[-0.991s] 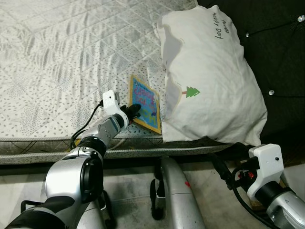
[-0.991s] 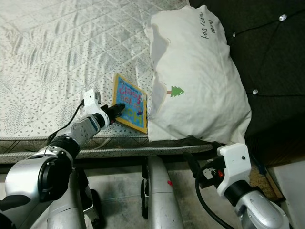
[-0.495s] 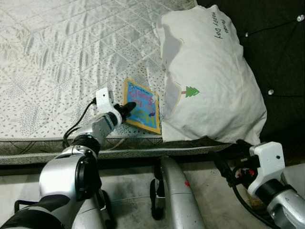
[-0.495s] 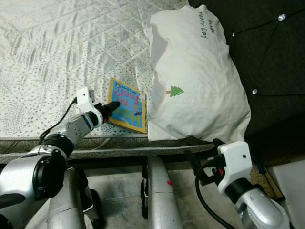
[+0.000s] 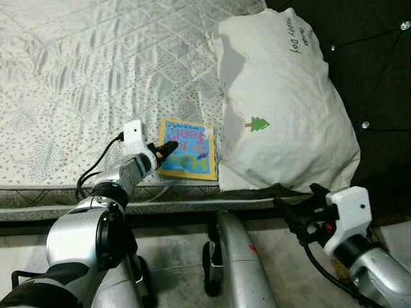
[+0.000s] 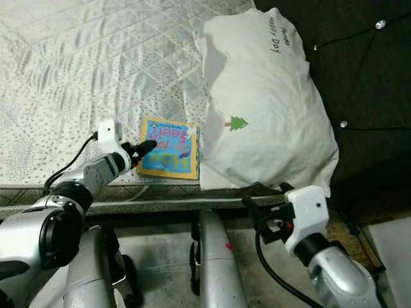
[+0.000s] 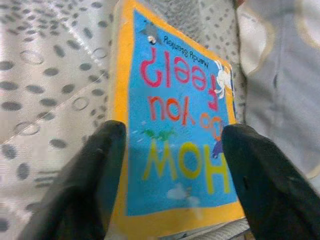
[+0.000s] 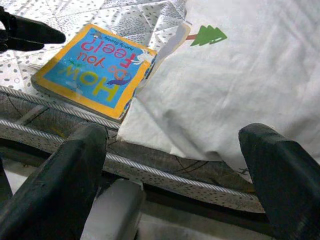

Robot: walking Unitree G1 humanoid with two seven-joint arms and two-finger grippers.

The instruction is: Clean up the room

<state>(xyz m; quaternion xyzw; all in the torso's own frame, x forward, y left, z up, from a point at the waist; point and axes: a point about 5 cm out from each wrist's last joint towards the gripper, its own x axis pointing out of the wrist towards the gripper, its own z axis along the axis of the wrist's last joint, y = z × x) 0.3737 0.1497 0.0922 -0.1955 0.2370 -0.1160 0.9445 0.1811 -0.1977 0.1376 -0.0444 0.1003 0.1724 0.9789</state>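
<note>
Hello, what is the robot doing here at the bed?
The robot stands at the edge of the bed. Its left gripper reaches to a small blue and yellow book that lies flat near the mattress edge, beside a white pillow. The jaws are open on either side of the book's near end; it has just been laid down and let go. The right gripper hovers open, low by the bed frame, below the pillow.

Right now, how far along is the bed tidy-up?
Done: the pillow sits at the head of the made mattress. In hand: the left gripper is at the near-left corner of the children's book, fingers open and straddling it in the left wrist view, just opened to let go of it. Left: draw back from the book and leave it on the bed beside the pillow. The right gripper waits open below the mattress edge.
</note>
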